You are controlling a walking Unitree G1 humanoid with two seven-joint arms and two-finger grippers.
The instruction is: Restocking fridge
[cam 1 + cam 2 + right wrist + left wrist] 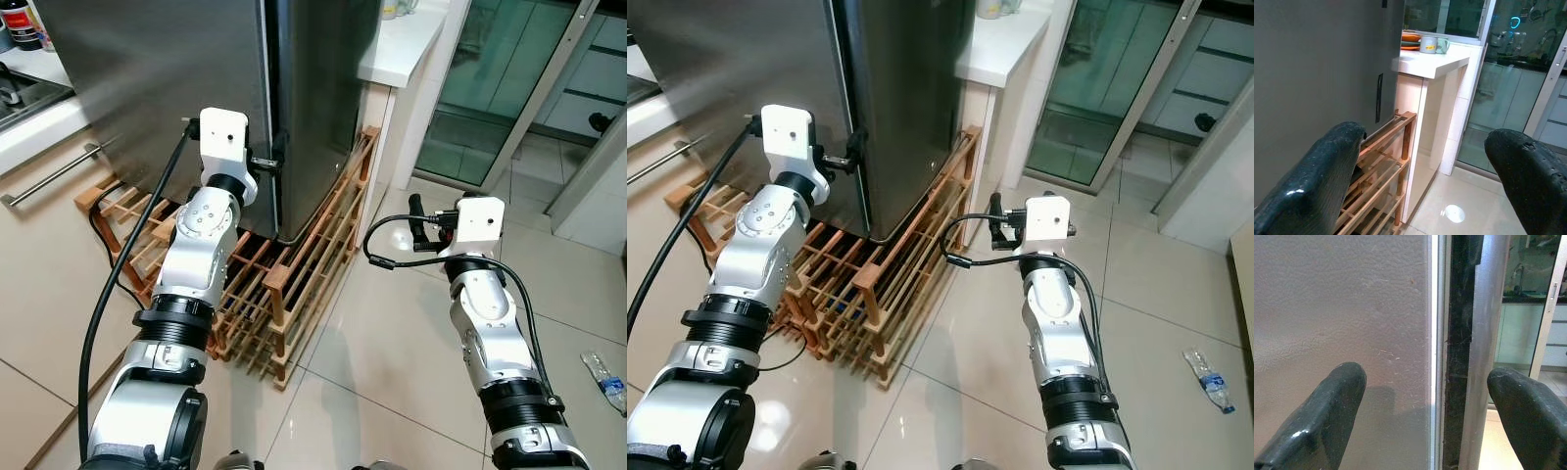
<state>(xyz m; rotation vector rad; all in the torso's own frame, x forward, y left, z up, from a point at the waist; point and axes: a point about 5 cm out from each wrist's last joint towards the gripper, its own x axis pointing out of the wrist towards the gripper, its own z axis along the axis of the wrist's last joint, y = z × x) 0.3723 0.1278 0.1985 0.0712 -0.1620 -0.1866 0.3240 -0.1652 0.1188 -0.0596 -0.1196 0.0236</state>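
Note:
The stainless steel fridge (176,69) stands closed in front of me on a low wooden rack (294,284). My left gripper (271,157) is raised to the fridge's front right corner. In the left wrist view the left gripper (1425,387) is open and straddles the corner, with the textured door face (1342,308) by one finger and the dark door seam (1455,357) between the two. My right gripper (417,221) hangs lower to the right, over the floor beside the fridge. It is open with nothing between its fingers (1327,171).
A white counter (402,44) with mugs (1431,45) adjoins the fridge's right side. Glass sliding doors (490,88) lie beyond it. A plastic bottle (607,377) lies on the tiled floor at far right. A cabinet with a bar handle (54,176) is at left.

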